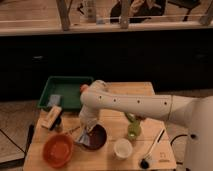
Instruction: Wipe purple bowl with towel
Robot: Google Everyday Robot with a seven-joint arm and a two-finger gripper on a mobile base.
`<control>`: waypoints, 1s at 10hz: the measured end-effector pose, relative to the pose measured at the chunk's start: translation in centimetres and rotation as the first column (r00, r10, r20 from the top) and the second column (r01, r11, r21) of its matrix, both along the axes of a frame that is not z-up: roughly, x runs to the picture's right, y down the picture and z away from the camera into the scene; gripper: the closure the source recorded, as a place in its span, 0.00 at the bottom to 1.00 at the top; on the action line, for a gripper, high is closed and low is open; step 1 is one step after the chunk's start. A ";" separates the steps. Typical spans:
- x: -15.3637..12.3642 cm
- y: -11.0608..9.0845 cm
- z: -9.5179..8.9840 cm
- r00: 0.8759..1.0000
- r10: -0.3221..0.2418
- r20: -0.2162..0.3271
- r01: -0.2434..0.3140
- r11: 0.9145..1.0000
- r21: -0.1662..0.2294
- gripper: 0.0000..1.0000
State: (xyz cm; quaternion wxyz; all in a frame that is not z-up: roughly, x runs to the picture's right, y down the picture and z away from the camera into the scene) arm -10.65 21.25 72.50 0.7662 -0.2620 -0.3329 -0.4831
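While pinching the towel [83, 140] in the closed gripper [88, 132], presses it onto the left rim of the purple bowl [99, 139] near the front of the table [132, 90]. Seemingly mid-wipe; rest of bowl left undone.

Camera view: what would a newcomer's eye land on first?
The big white arm reaching in from the right dominates, its gripper down at the purple bowl at front centre, with the towel at the bowl's left rim. Next come the bright orange bowl just left of it and the green tray at the back left.
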 end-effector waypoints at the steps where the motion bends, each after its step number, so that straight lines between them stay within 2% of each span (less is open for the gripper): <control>1: -0.3 0.3 -0.3 1.000 -0.009 0.012 0.009 1.000 -0.001 0.96; 4: 1.6 1.3 -0.7 1.000 -0.010 0.015 0.010 1.000 -0.020 0.96; 8: 8.2 2.9 0.9 0.997 0.035 -0.073 -0.040 0.997 -0.066 0.96; 10: 9.1 1.8 1.8 0.992 0.069 -0.106 -0.075 0.996 -0.052 0.96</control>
